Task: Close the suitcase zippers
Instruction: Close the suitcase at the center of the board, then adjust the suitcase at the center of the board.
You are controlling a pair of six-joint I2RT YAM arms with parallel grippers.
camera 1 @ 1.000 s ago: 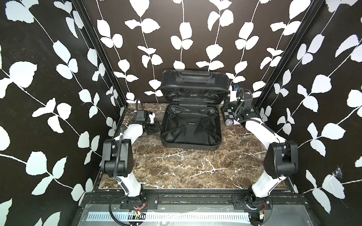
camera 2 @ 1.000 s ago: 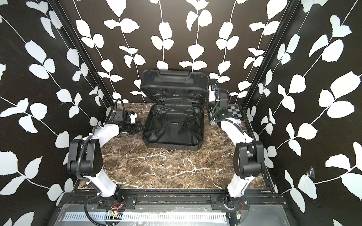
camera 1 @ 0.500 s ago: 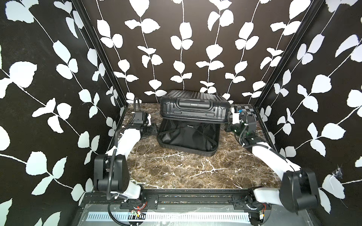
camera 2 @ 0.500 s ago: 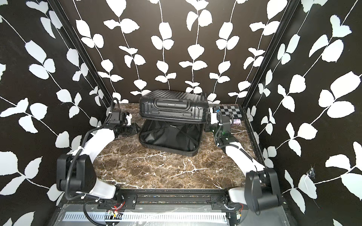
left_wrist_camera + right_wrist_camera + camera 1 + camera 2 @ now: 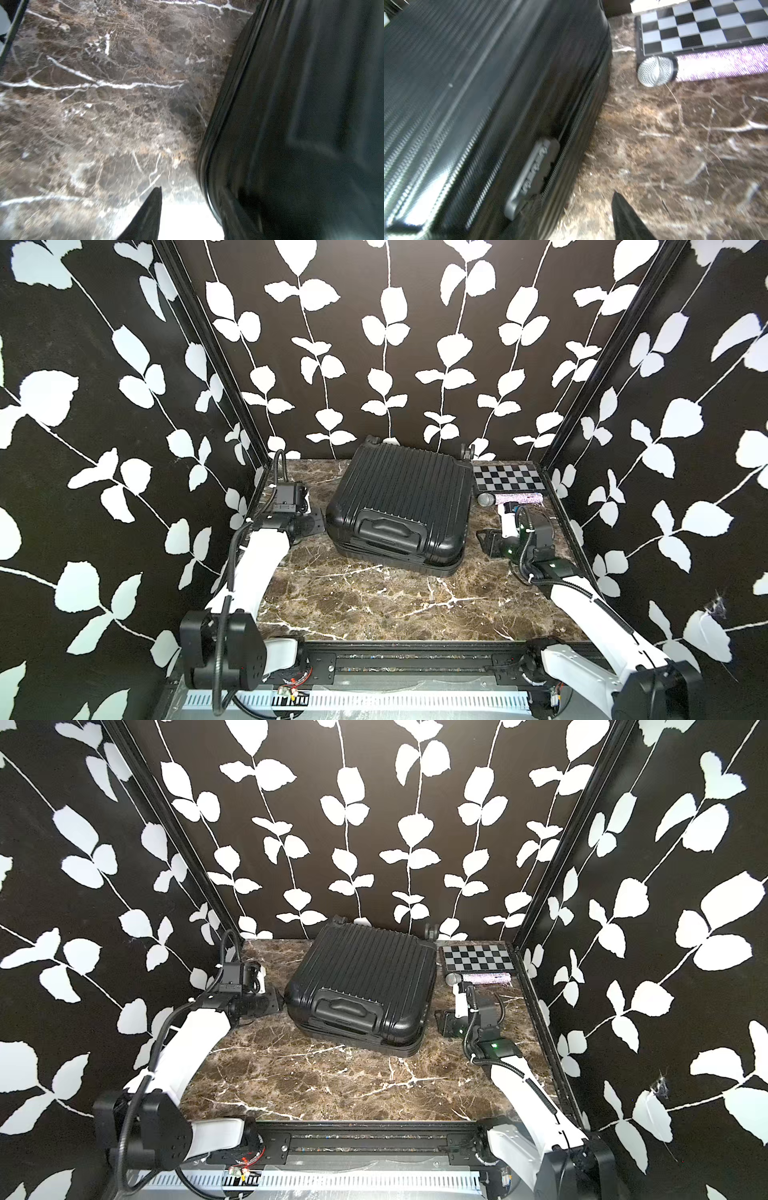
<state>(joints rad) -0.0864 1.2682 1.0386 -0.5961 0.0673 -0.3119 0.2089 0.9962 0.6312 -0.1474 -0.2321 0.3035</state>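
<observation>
A brown marble table (image 5: 374,605). The suitcase (image 5: 401,506) lies flat at the back middle, ribbed shell up, handle toward the front. A second ago its lid stood open against the back wall; now it is down on the base. A checkerboard (image 5: 505,477) and microphone (image 5: 509,499) sit to its right. The left gripper (image 5: 316,523) and right gripper (image 5: 484,541) flank it; I cannot tell whether their jaws are apart. The zipper (image 5: 581,108) runs along the side seam beside a grey plate (image 5: 532,178), whose raised lettering is too blurred to read.

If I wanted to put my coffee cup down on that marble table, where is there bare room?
Best is the wide stretch of marble table between the suitcase and the front rail. A small patch lies in the far left corner, beyond the left gripper. The right side is crowded: checkerboard, microphone and right gripper sit close together.
</observation>
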